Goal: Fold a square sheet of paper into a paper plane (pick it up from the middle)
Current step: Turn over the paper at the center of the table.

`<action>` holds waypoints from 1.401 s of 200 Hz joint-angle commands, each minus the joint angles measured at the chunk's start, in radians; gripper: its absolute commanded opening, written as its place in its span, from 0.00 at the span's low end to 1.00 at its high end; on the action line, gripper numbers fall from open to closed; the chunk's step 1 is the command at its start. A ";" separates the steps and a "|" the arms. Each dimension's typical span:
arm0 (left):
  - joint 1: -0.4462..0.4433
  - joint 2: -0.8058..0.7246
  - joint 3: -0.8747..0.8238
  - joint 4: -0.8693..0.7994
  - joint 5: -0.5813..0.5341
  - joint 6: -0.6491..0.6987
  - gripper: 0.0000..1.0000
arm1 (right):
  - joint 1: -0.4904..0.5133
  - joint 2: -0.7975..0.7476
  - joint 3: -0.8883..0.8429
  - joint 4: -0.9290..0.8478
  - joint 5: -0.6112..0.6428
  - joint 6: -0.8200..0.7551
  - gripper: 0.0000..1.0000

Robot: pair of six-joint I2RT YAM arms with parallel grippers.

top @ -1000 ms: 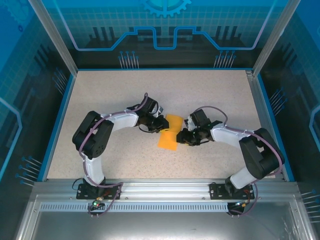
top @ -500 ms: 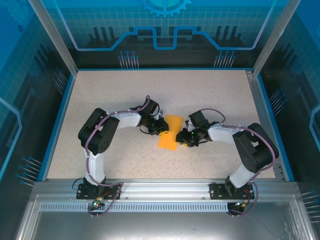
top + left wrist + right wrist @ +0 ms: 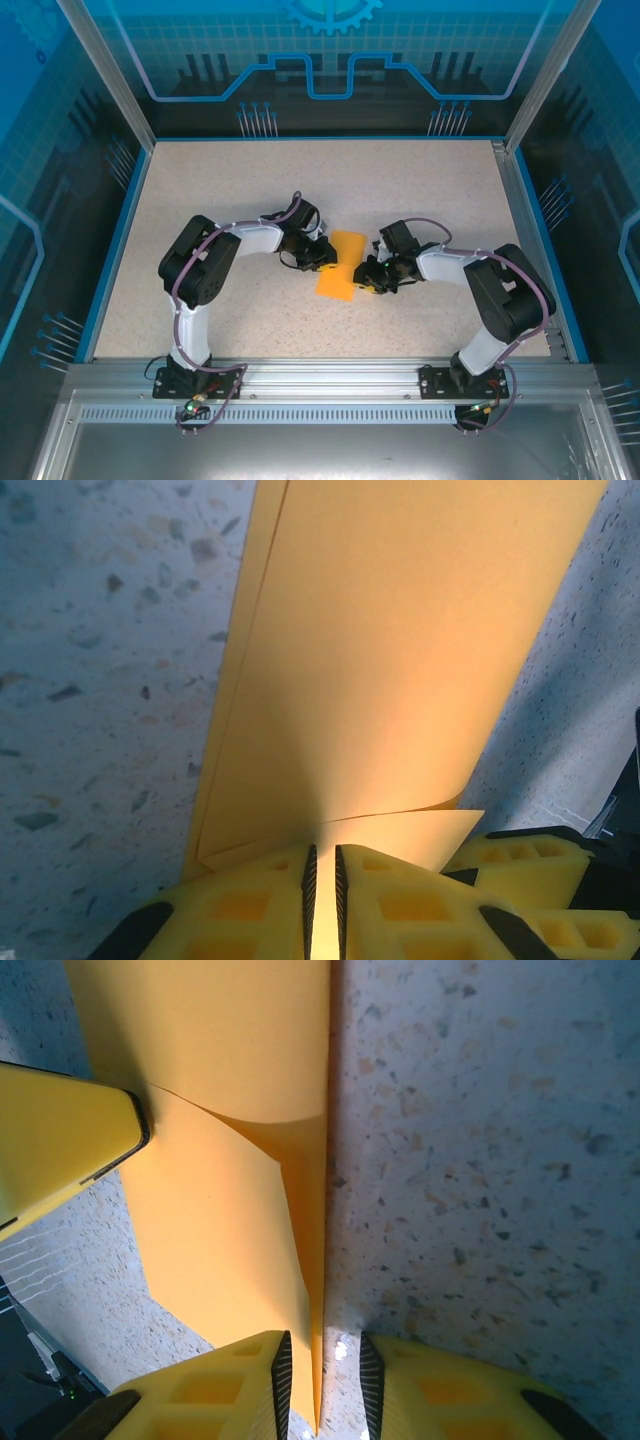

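**Item:** square sheet of paper (image 3: 338, 267), bright orange, partly folded into a narrow layered strip.
**Location:** about the middle of the tabletop (image 3: 200, 180), a little nearer its near edge than its far edge, well apart from every corner.

**Holders**
- Left gripper (image 3: 322, 868): pads slightly apart over the strip's left edge, with paper showing between them where a flap overlaps.
- Right gripper (image 3: 322, 1372): jaws a narrow way apart, astride the strip's right folded edge. The paper stands in the gap against one pad, with bare tabletop showing beside the other. Judged not yet a pinch.

**Risks**
- If the right jaws shut on the top layer alone, the layers part and the fold springs open; a loose flap already curls up off the strip in the right wrist view.
- If both arms draw outward on thin paper, it may tear at the crease or slip from the left jaws.
- If the right pads press down on the tabletop while shutting, the edge may crumple and the crease skew.
- The two grippers sit just beside each other across a narrow strip. One of the left gripper's fingers (image 3: 60, 1140) shows close in the right wrist view, so a small inward move could knock them together.

**Surroundings**
- Blue rim (image 3: 115, 250) along the tabletop's edges and the aluminium rail (image 3: 320, 375) at the near edge, both well apart from the work.
- Nothing else lies on the tabletop; the only obstruction to either arm is the other arm.
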 commanded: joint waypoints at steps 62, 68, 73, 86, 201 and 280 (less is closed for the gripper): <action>0.000 0.019 0.022 -0.038 -0.020 0.027 0.16 | -0.021 -0.028 0.038 0.029 0.043 -0.009 0.33; -0.001 0.018 0.022 -0.039 -0.021 0.027 0.16 | -0.022 -0.022 0.044 0.020 0.045 -0.008 0.33; 0.000 0.018 0.022 -0.040 -0.020 0.027 0.15 | -0.023 -0.019 0.047 0.014 0.048 -0.008 0.33; -0.001 0.015 0.022 -0.041 -0.021 0.029 0.16 | -0.023 -0.021 0.045 0.025 0.051 0.002 0.33; 0.000 -0.036 0.024 -0.008 -0.005 0.031 0.23 | -0.022 0.080 0.057 0.070 0.020 0.024 0.34; 0.000 -0.022 0.024 -0.021 -0.023 0.029 0.22 | -0.018 0.088 0.042 0.170 -0.044 0.052 0.31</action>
